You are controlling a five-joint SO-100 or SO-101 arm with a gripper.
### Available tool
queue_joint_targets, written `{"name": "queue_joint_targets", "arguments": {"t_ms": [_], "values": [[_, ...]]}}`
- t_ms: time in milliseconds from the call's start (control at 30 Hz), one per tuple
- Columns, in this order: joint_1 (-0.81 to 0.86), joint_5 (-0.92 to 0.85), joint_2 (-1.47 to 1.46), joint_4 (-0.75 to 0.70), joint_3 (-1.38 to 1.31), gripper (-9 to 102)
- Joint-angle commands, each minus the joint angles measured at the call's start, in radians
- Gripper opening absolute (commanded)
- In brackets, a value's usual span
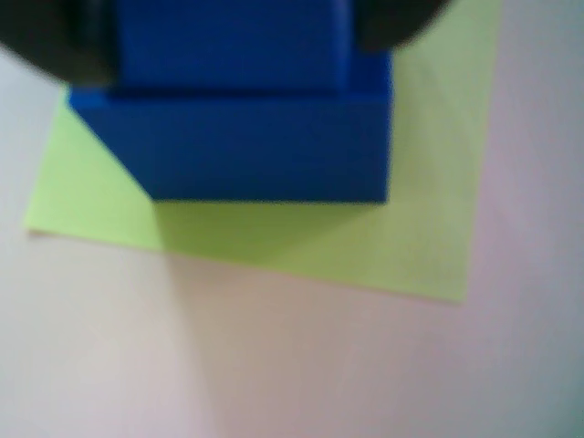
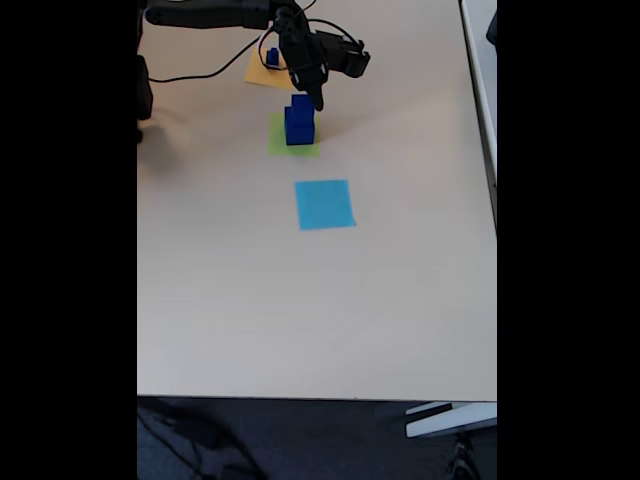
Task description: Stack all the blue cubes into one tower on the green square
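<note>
In the wrist view the black two-finger gripper (image 1: 228,41) has a dark finger on each side of the smaller solid dark-blue cube (image 1: 228,41); whether the jaws pinch it or stand just clear cannot be told. Directly beneath it sits the larger solid dark-blue cube (image 1: 255,146), resting on the flat lime-green paper square (image 1: 365,246). In the fixed view a small dark-blue cube (image 2: 272,57) stands behind the gripper (image 2: 308,92) on the flat orange-yellow square (image 2: 258,78), and the flat light-blue square (image 2: 324,204) lies well in front on the pale beige tabletop (image 2: 300,320).
</note>
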State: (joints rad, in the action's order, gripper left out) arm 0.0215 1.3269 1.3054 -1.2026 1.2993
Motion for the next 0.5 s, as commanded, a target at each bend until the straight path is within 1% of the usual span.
{"name": "queue_joint_targets", "arguments": {"t_ms": [0, 467], "values": [[-0.005, 0.003, 0.011, -0.005, -0.071, 12], [-0.014, 0.018, 0.002, -0.031, -0.086, 10]]}}
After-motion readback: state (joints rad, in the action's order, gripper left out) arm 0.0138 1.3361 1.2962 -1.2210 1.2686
